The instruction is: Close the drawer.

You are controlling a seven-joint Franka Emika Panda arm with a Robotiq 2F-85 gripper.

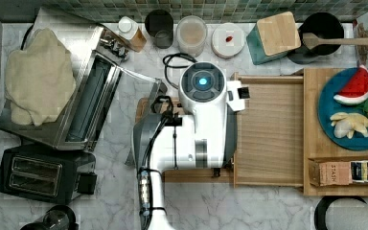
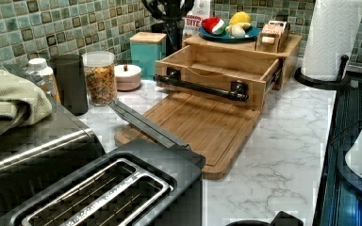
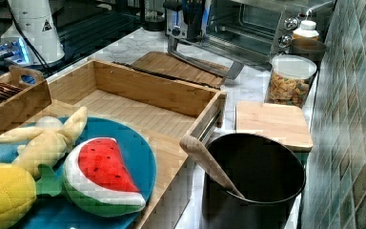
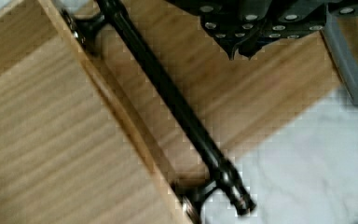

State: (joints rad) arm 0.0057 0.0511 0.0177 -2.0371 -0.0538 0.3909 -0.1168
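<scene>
The gripper (image 4: 242, 49) is seen at the upper centre of the wrist view, above the cutting board (image 4: 265, 88); whether its fingers are parted or closed cannot be told. The black bar handle (image 4: 177, 112) is crossed diagonally just beside it, with the drawer (image 4: 42, 140) beyond, at lower left. In the top view the drawer (image 1: 268, 134) is pulled out leftward from the shelf unit (image 1: 311, 143), so a push square to the handle's long axis is judged necessary.

light-wood grained drawer (image 1: 268, 134), black bar handle (image 4: 177, 107), white-grey marbled counter (image 2: 283, 155).
</scene>
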